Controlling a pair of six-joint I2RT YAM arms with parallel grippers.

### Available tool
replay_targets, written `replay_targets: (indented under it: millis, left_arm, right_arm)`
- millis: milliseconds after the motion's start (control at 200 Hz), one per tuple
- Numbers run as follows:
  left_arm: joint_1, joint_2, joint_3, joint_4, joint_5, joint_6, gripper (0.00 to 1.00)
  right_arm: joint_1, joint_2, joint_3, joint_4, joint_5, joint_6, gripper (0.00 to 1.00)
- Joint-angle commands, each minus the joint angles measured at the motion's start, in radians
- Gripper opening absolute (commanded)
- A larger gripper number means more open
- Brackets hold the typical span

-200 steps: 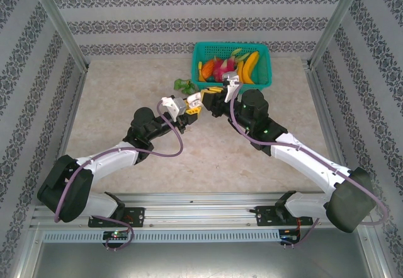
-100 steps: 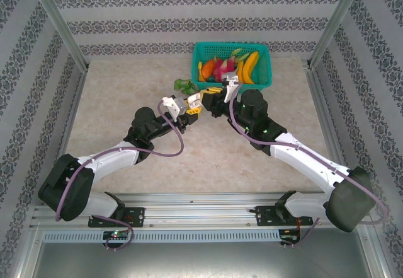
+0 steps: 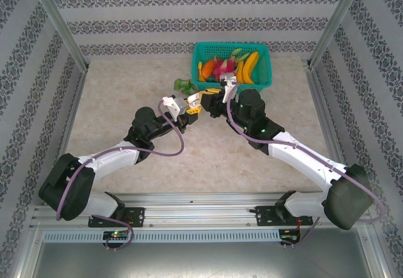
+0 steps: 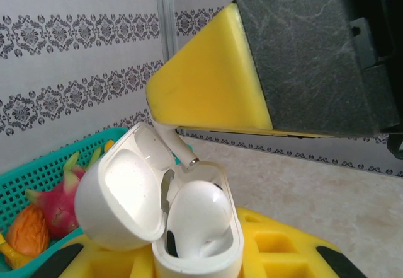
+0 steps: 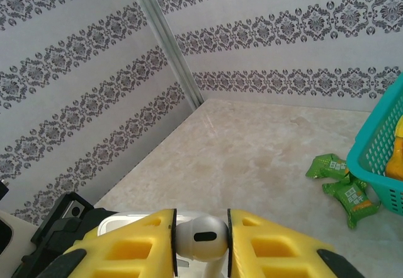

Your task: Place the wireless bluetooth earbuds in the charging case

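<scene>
I see a beige mottled counter [image 3: 126, 95] and patterned walls [image 3: 189, 0]; left jaws grip the open white plastic charging case [image 4: 189, 262], right jaws pinch a white plastic earbud [image 5: 200, 235].

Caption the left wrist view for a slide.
Left gripper holds the open charging case, one white earbud seated; right gripper holds a second earbud at its rim.

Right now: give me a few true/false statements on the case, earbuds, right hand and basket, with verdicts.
1. The charging case has its lid open. True.
2. A white earbud sits in the case. True.
3. The right hand is empty. False: it is shut on a second white earbud.
4. The teal basket is empty. False: it holds fruit.
5. Green packets lie on the table beside the basket. True.
</scene>
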Motion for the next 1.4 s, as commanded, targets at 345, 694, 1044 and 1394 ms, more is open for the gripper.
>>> replay_targets:
  millis: [345, 694, 1044, 1394]
  left_arm:
    - [0.012, 0.007, 0.030, 0.041, 0.007, -0.019, 0.00]
    - [0.012, 0.011, 0.030, 0.048, 0.007, -0.022, 0.00]
    - [0.012, 0.012, 0.028, 0.051, 0.004, -0.024, 0.00]
    - [0.013, 0.011, 0.029, 0.054, 0.007, -0.024, 0.00]
  right_arm:
    - [0.028, 0.026, -0.011, -0.015, 0.036, 0.000, 0.23]
    - [0.098, 0.026, -0.012, -0.040, 0.137, -0.096, 0.24]
    - [0.157, 0.035, 0.001, -0.075, 0.224, -0.176, 0.26]
    - [0.134, 0.023, -0.021, -0.069, 0.261, -0.130, 0.26]
